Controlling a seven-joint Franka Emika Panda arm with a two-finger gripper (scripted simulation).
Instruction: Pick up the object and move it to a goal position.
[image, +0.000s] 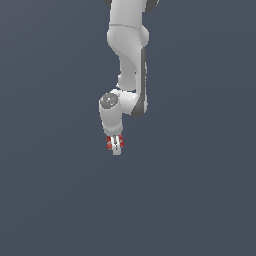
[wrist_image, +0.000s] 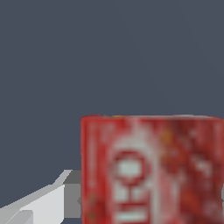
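The object is a tiny red box with white label markings (image: 109, 144). In the exterior view it sits at the tip of the white arm, with red showing on both sides of my gripper (image: 116, 146). The gripper's fingers (image: 116, 148) close around it. In the wrist view the red box (wrist_image: 151, 170) fills the lower part of the picture, very close to the camera, and one pale grey finger (wrist_image: 41, 203) shows beside it. The gripper is shut on the box. The other finger is hidden.
The white and grey arm (image: 129, 65) comes down from the top of the exterior view. A plain dark grey-blue ground (image: 200, 200) lies all around it. No goal marker shows.
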